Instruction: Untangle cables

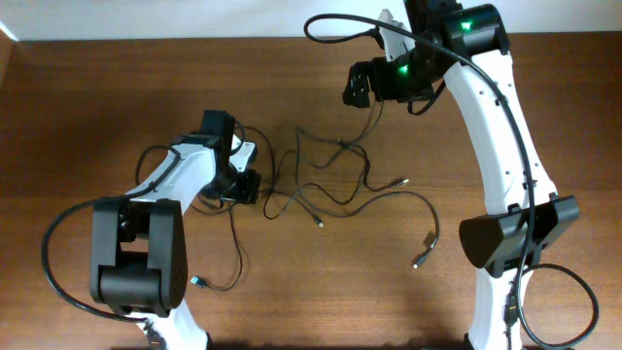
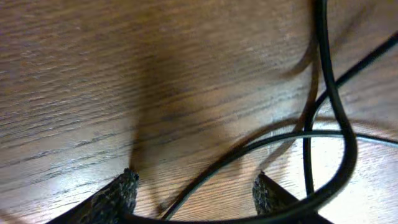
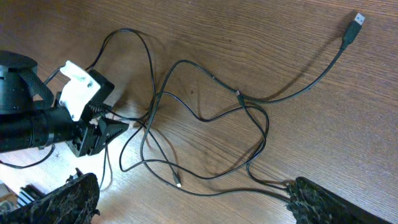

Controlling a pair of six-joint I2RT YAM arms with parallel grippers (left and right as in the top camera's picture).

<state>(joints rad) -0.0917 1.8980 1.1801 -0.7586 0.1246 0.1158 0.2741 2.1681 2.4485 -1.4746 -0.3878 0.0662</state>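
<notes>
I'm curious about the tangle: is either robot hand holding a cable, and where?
Neither. Left gripper, open, straddles a cable mid-length; right gripper is open too.

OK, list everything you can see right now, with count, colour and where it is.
table: one, brown wood, under everything
cables: several, exact count unclear, thin and black, loosely tangled mid-table between the arms
plugs: at least four, dark or silvery, at loose cable ends around the tangle
arms: two, white and black, one on each side of the tangle
left gripper: one, black, open, low over the table with a cable running between its fingers
right gripper: one, black, open, at the far side of the tangle
</notes>
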